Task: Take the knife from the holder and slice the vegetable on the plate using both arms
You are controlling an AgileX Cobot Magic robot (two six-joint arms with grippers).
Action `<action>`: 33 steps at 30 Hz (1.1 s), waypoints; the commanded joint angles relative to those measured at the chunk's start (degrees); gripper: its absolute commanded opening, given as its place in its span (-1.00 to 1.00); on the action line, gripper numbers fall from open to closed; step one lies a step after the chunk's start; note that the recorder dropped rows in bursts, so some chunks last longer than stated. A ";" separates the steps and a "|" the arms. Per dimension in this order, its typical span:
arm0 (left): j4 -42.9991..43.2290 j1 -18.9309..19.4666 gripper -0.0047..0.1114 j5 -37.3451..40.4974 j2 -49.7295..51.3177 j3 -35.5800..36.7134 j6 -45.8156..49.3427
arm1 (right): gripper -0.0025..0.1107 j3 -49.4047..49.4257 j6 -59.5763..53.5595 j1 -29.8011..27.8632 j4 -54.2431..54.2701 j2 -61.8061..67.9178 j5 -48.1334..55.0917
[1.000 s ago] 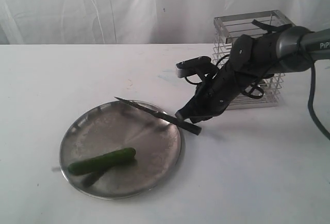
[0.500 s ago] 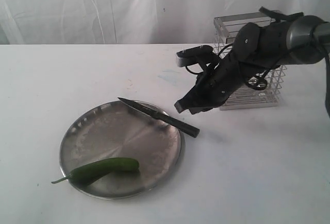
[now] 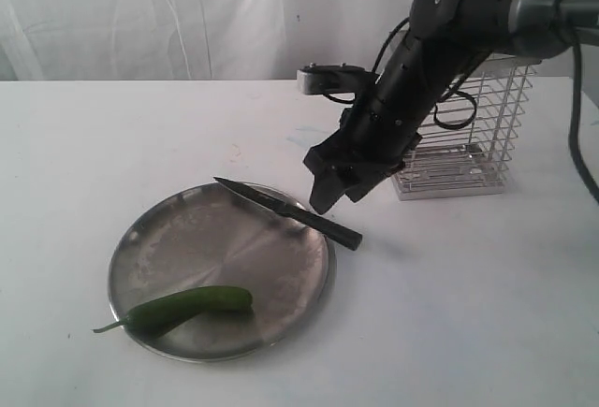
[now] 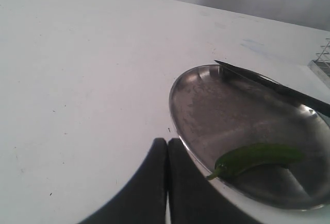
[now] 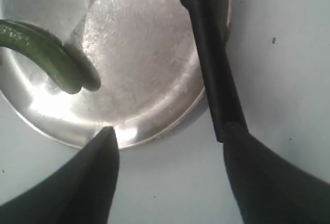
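The slim black-handled, dark-bladed knife (image 3: 285, 209) lies free with its blade across the rim of the round steel plate (image 3: 220, 248), the slender green vegetable (image 3: 192, 302) rests at the plate's opposite side, the right gripper (image 3: 333, 196) hangs spread and empty above the knife's handle in front of the tall wire metal holder (image 3: 468, 145), and the left gripper (image 4: 166, 147) is pressed closed on nothing beside the plate.

Knife (image 3: 285, 210) lies across the plate's (image 3: 211, 243) far rim, handle end jutting out over the table (image 3: 468, 323). Vegetable (image 3: 192, 305) rests near the front rim. Right gripper (image 3: 330, 199) hangs above the handle; holder (image 3: 463, 136) behind.
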 commanded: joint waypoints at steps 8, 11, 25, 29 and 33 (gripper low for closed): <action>-0.56 -0.15 -0.92 0.01 -0.25 0.29 -0.04 | 0.04 -3.89 4.87 -10.92 -0.09 2.00 2.27; -0.56 -0.15 -0.92 0.01 -0.25 0.29 -0.15 | 0.04 -3.89 2.85 -11.80 0.43 2.64 0.12; -0.56 -0.15 -0.92 0.01 -0.25 0.29 -0.15 | 0.04 -3.66 -7.82 -10.89 11.66 4.86 5.15; -0.56 -0.15 -0.92 0.01 -0.25 0.29 -0.15 | 0.04 -1.94 -9.52 -9.80 11.66 6.26 5.15; -0.56 -0.15 -0.92 0.01 -0.25 0.29 -0.15 | 0.04 -1.03 -10.26 -9.04 11.66 7.61 5.15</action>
